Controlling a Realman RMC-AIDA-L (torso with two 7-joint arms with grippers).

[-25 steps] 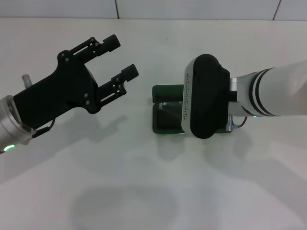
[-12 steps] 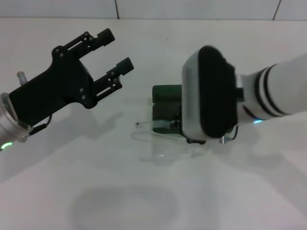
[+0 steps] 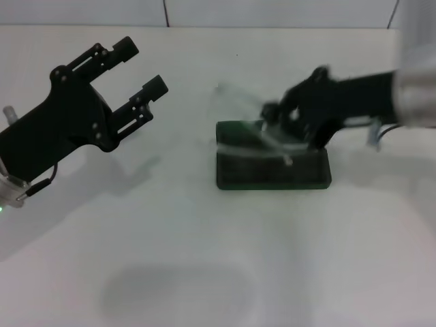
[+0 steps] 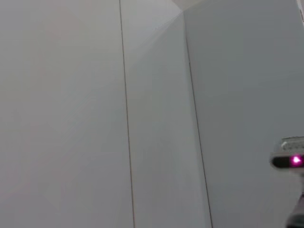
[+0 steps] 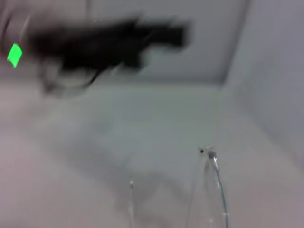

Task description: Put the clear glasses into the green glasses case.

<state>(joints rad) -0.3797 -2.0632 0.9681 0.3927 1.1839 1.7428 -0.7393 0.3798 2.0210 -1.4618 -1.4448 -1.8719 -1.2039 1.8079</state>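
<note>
The green glasses case (image 3: 240, 174) lies open in the middle of the white table, its lid (image 3: 235, 129) raised at the far side. My right gripper (image 3: 276, 122) reaches in from the right just above the case. It is shut on the clear glasses (image 3: 235, 95), which hang tilted and blurred over the case's far left. In the right wrist view, the thin arms of the clear glasses (image 5: 216, 185) stick out from the gripper. My left gripper (image 3: 141, 67) hovers open and empty to the left of the case, well apart from it.
White tabletop (image 3: 204, 259) spreads all around, with a wall seam behind. The left wrist view faces white wall panels and a small device with a magenta light (image 4: 292, 160). My left gripper (image 5: 104, 42) appears blurred in the right wrist view.
My right wrist has turned and swung, bringing the glasses up over the case. The left gripper has drifted further left.
</note>
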